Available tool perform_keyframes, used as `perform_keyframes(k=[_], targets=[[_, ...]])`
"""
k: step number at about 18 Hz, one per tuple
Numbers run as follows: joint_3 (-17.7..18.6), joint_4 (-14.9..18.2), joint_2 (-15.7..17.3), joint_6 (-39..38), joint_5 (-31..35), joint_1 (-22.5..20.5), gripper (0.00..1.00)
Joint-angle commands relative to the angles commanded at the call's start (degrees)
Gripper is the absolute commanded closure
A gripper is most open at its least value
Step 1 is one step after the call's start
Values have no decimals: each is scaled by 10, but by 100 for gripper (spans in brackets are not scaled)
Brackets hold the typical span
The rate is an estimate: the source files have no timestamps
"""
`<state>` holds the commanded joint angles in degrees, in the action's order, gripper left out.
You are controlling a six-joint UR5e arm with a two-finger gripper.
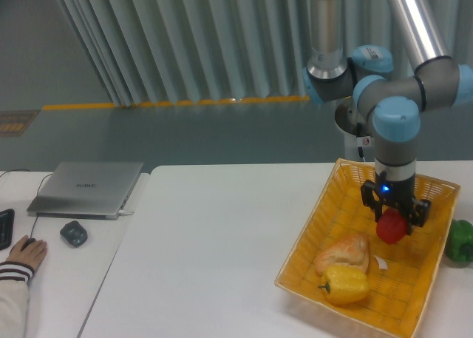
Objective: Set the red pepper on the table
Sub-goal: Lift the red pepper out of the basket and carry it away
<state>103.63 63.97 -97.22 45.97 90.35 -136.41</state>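
The red pepper [390,228] is small and glossy and sits between the fingers of my gripper [393,218], over the right part of a yellow wicker basket [318,242]. The gripper points straight down and is shut on the pepper's top. I cannot tell whether the pepper rests on the basket floor or hangs just above it. The white table [214,257] spreads out to the left of the basket.
In the basket lie a yellow pepper [344,284] and a bread roll [342,252]. A green pepper [460,240] sits on the table right of the basket. On the adjoining desk at left are a grey laptop [87,188], a mouse [73,233] and a person's hand [24,252].
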Motion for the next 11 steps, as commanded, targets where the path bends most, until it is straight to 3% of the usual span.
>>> perform_keyframes(k=[4, 6, 11], targets=[[-39, 55, 21, 7, 1, -9, 40], [-63, 90, 22, 60, 1, -41, 40], [-66, 95, 14, 237, -2, -145, 40]])
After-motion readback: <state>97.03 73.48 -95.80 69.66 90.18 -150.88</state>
